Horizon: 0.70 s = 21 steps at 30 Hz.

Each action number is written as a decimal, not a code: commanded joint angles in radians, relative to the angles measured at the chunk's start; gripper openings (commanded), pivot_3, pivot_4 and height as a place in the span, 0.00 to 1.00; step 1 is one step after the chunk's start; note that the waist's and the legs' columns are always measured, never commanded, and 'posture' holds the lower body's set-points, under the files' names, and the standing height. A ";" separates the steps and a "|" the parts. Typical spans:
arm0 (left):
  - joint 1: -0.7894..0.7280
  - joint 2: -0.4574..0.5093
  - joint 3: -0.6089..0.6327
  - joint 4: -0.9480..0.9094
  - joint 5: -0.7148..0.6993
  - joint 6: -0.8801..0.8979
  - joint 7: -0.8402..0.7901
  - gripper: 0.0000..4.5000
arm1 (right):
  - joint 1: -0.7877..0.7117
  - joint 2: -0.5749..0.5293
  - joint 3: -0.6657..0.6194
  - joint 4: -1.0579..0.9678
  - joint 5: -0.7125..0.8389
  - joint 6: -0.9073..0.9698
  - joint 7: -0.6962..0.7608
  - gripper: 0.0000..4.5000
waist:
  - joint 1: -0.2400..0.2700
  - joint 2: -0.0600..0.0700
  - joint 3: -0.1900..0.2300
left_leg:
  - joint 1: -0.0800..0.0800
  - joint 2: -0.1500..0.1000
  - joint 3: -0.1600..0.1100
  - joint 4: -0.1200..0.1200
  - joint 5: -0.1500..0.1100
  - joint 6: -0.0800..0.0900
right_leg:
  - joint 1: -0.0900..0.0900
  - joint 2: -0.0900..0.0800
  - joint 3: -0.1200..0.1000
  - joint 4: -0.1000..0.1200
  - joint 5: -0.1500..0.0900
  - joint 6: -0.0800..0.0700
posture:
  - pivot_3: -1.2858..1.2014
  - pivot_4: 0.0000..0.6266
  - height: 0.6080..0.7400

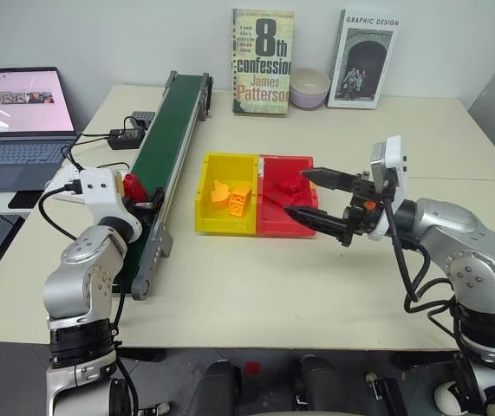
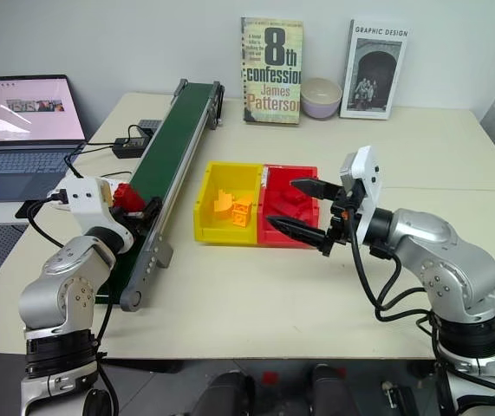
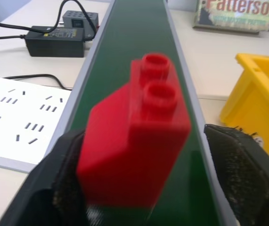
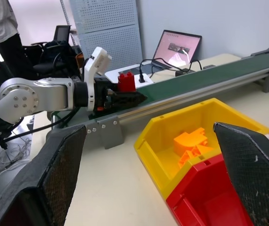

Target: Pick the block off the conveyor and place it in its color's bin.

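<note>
The red block [image 3: 134, 136] stands on the near end of the dark green conveyor [image 1: 173, 121]. My left gripper [image 3: 143, 134] points level along the belt with a finger on each side of the block. One finger touches it and the other stands a small gap away. From across the table the block [image 4: 126, 81] shows above those fingers. My right gripper [image 1: 297, 192] hangs open and empty over the near right part of the red bin [image 1: 280, 229], which holds red bricks.
A yellow bin [image 1: 221, 225] with orange bricks adjoins the red bin on the conveyor side. A laptop [image 1: 17, 121], a power brick [image 1: 126, 137] and cables lie left of the belt. Two books [image 1: 263, 61] and a bowl [image 1: 309, 87] stand at the back. A person [image 4: 2, 28] stands beyond the table.
</note>
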 commanded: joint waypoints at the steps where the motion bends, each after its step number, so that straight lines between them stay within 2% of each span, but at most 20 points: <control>1: 0.034 -0.011 0.039 -0.128 -0.035 0.044 0.030 0.64 | -0.001 -0.011 -0.037 -0.042 0.034 -0.005 -0.014 1.00 | 0.000 0.000 0.000 | 0.000 0.000 0.000 0.000 0.000 0.000 | 0.000 0.000 0.000 0.000 0.000 0.000 | 0.52 0.24 1.00; 5: 0.081 -0.041 0.039 -0.233 -0.061 0.111 0.069 0.48 | -0.002 -0.012 -0.042 -0.034 0.040 -0.006 -0.024 1.00 | 0.000 0.000 0.000 | 0.000 0.000 0.000 0.000 0.000 0.000 | 0.000 0.000 0.000 0.000 0.000 0.000 | 0.52 0.24 1.00; 8: 0.075 -0.042 0.041 -0.235 -0.057 0.124 0.083 0.34 | -0.004 -0.012 -0.040 -0.028 0.040 -0.009 -0.029 1.00 | 0.000 0.000 0.000 | 0.000 0.000 0.000 0.000 0.000 0.000 | 0.000 0.000 0.000 0.000 0.000 0.000 | 0.52 0.24 1.00; 16: -0.085 0.065 0.055 -0.117 -0.044 0.126 0.058 0.34 | -0.010 -0.017 -0.053 -0.032 0.043 -0.015 -0.054 1.00 | 0.000 0.000 0.000 | 0.000 0.000 -0.001 0.001 0.000 0.000 | 0.000 0.004 -0.001 0.001 0.000 0.000 | 0.52 0.24 1.00; 21: -0.231 0.122 -0.009 -0.023 -0.052 0.127 -0.015 0.34 | 0.002 -0.025 -0.069 -0.061 0.044 -0.014 -0.083 1.00 | 0.000 0.000 0.000 | -0.001 -0.001 0.000 0.000 0.000 0.000 | 0.000 0.003 -0.001 0.000 0.000 0.000 | 0.52 0.24 1.00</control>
